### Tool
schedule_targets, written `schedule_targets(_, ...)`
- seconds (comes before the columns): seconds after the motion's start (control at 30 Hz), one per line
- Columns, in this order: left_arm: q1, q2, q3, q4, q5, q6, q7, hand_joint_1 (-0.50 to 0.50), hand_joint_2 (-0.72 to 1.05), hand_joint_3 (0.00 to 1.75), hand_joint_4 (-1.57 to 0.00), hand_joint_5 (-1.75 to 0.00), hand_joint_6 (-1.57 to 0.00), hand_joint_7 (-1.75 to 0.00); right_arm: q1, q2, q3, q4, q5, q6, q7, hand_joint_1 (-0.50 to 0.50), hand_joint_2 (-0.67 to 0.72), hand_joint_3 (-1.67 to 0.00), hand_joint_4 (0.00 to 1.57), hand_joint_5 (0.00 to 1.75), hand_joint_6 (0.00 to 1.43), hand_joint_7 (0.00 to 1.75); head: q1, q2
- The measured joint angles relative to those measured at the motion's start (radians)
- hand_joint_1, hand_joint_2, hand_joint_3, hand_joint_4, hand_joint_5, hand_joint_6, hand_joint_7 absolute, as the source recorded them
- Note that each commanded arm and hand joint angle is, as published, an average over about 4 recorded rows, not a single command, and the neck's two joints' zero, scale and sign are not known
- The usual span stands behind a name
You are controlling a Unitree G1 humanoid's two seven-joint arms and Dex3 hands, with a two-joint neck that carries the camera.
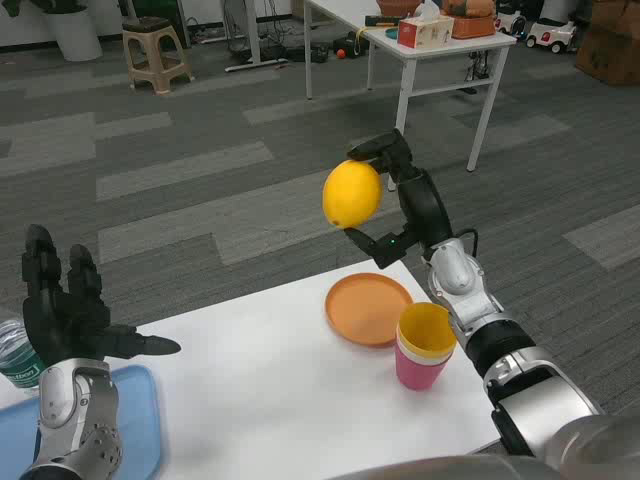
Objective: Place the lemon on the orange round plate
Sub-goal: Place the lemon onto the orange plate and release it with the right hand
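My right hand (405, 200) holds the yellow lemon (351, 194) up in the air, fingers over its top and thumb under it. The lemon hangs well above the orange round plate (367, 307), which lies flat near the far right edge of the white table (270, 390). At the picture's left my left hand (75, 315) is raised with fingers spread, and nothing is in it.
A yellow cup stacked in a pink cup (423, 345) stands just right of the plate, under my right forearm. A blue tray (140, 425) lies at the table's left, with a water bottle (15, 355) behind it. Another white table (430, 45) and a stool (155, 50) stand far back.
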Motion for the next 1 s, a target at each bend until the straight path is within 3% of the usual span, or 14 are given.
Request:
schedule_targets(0.2, 0.045, -0.007, 0.006, -0.032, 0.011, -0.01, 0.0, -0.5, -0.64, 0.09, 0.0, 0.0, 0.0, 0.0, 0.038, -0.007, -0.037, -0.087, 0.001, -0.004, 0.001, -0.38, 0.08, -1.59, 0.2, 1.55, 0.35, 1.61, 0.011, 0.013)
schedule_targets(0.7, 0.045, -0.009, 0.007, -0.032, 0.012, -0.01, 0.0, -0.5, -0.64, 0.09, 0.0, 0.0, 0.0, 0.0, 0.041, -0.018, -0.038, -0.096, 0.001, -0.004, 0.001, -0.38, 0.09, -1.59, 0.2, 1.55, 0.34, 1.61, 0.019, 0.009)
schedule_targets(0.87, 0.045, -0.01, 0.007, -0.032, 0.012, -0.01, 0.0, -0.5, -0.64, 0.09, 0.0, 0.0, 0.0, 0.0, 0.048, -0.057, -0.023, -0.125, 0.002, -0.002, 0.012, -0.38, 0.15, -1.59, 0.17, 1.55, 0.31, 1.66, 0.022, 0.001)
schedule_targets(1.0, 0.045, -0.009, 0.007, -0.032, 0.012, -0.01, 0.0, -0.5, -0.64, 0.09, 0.0, 0.0, 0.0, 0.0, 0.059, -0.115, 0.007, -0.158, 0.001, 0.006, 0.039, -0.38, 0.15, -1.59, 0.17, 1.55, 0.29, 1.68, 0.023, -0.004)
